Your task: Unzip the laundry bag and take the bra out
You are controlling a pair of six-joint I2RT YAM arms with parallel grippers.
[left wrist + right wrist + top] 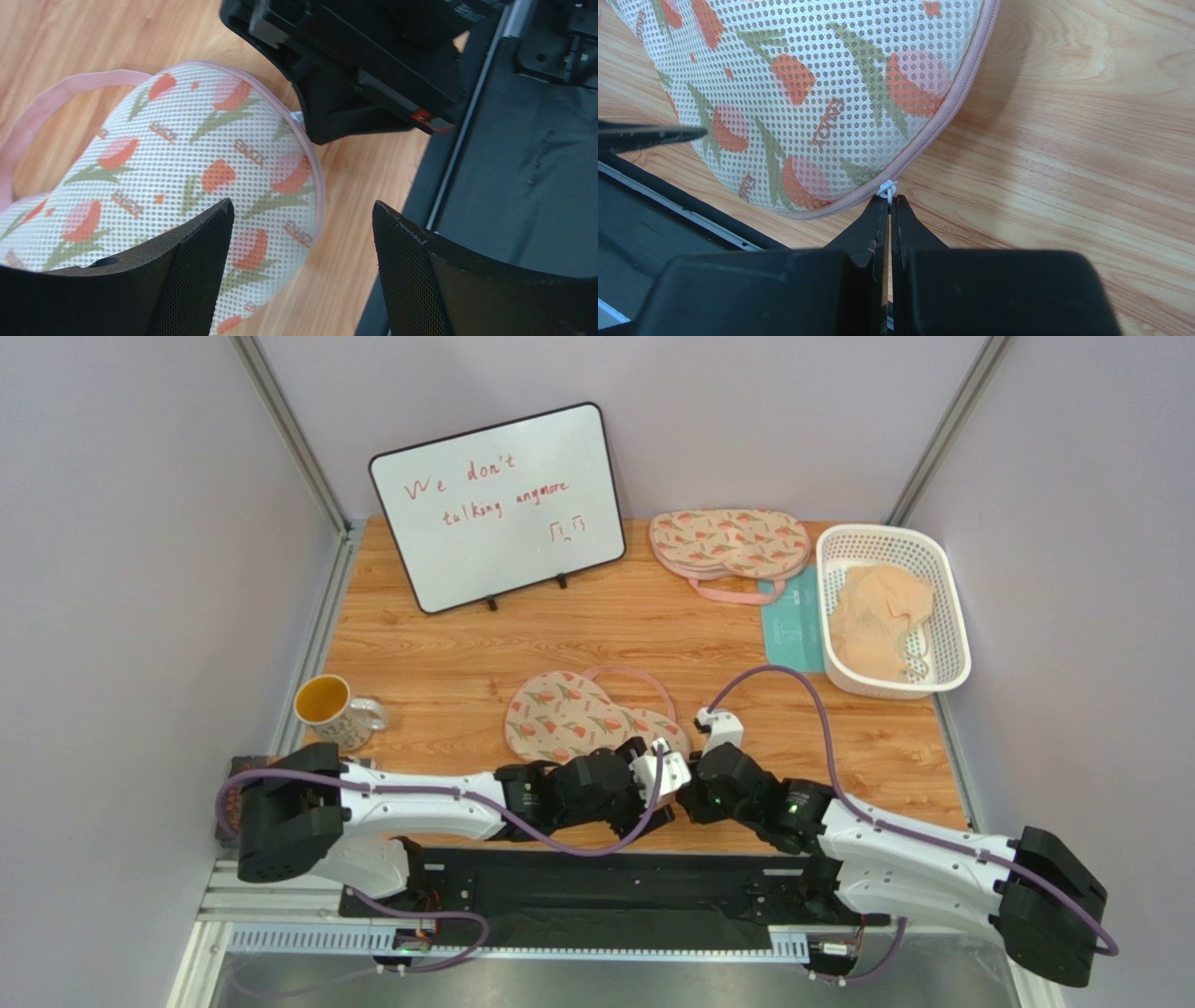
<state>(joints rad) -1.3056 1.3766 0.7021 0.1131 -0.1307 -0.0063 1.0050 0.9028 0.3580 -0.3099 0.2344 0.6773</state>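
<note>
The right hand point(890, 204) has its fingers pressed tight together, pinching the small white zipper pull point(887, 187) at the pink-trimmed edge of the laundry bag point(808, 84); the visible stretch of zip lies closed. The left hand point(302, 213) stands wide apart, one finger point(200, 245) over the bag's mesh top, the other past its edge above the desk point(351, 182); whether it touches the bag cannot be told. The bag lies at the near middle of the wooden desk, just ahead of both hands. Its tulip print carries small letters reading "ENJOY". On the whiteboard point(498, 504) at the back, red marker reads "We don't talking anymore".
</note>
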